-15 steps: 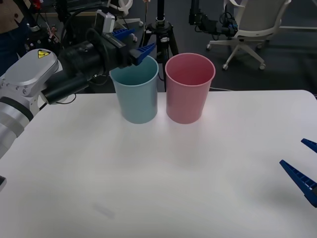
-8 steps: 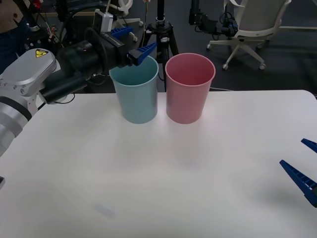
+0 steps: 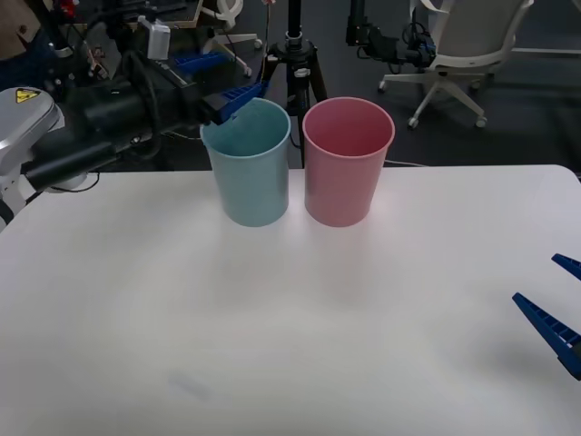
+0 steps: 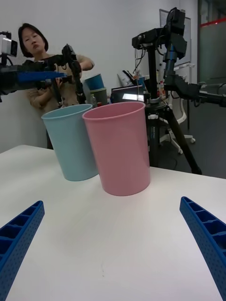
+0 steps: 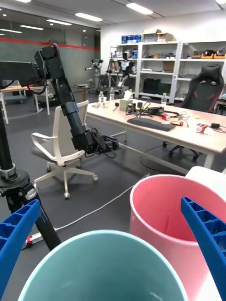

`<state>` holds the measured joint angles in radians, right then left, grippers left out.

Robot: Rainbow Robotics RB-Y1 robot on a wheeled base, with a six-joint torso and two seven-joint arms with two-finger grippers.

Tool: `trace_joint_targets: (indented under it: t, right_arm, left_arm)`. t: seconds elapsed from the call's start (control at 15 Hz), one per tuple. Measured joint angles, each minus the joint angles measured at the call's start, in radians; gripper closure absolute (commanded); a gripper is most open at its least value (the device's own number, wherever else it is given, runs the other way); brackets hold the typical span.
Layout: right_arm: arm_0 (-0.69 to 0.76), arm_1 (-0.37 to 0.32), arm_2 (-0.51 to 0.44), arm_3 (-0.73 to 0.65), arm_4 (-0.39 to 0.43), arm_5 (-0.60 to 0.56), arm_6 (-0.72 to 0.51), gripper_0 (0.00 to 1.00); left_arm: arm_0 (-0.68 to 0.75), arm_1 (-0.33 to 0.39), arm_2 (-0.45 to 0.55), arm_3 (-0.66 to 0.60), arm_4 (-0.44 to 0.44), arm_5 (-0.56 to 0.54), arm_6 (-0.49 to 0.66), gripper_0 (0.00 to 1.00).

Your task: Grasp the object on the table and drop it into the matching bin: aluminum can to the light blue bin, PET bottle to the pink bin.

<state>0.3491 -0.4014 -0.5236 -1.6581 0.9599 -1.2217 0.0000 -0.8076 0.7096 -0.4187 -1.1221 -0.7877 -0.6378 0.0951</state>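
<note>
right gripper [image 3: 556, 309]: jaws wide apart, empty, held well above near right of large white table [image 3: 290, 345] | tall pale blue-teal plastic bin [image 3: 249, 173] beside tall pink plastic bin [image 3: 348, 163], far side | left gripper [image 3: 218, 80]: spread, empty, at blue rim | can unseen, likely dropped inside | advice: lift clear of rim, avoid tipping bin.

No legible text; just a yellow hazard sticker [image 3: 25, 94] on left arm.

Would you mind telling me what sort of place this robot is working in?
Most likely a robotics lab or workshop. Beyond the white table with its two bins stand camera tripods, rolling office chairs, and shelving behind a desk cluttered with electronics.
</note>
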Motion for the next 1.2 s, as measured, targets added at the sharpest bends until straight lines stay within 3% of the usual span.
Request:
trace_joint_targets:
  t: [0.33,0.53,0.93,1.07,1.2]
  right_arm:
    - [0.000,0.000,0.000,0.000,0.000,0.000,0.000,0.00]
    - [0.000,0.000,0.000,0.000,0.000,0.000,0.000,0.00]
    - [0.000,0.000,0.000,0.000,0.000,0.000,0.000,0.00]
    - [0.000,0.000,0.000,0.000,0.000,0.000,0.000,0.00]
    - [0.000,0.000,0.000,0.000,0.000,0.000,0.000,0.00]
  left_arm:
    - [0.169,0.165,0.011,-0.228,0.122,0.001,0.001,0.00]
    - [0.321,0.215,0.102,-0.366,0.131,-0.004,0.000,0.00]
    - [0.677,0.200,0.315,-0.598,0.093,-0.008,0.000,0.00]
    - [0.776,0.159,0.362,-0.653,0.082,-0.007,-0.004,0.00]
    - [0.857,0.095,0.432,-0.694,-0.001,-0.016,0.004,0.00]
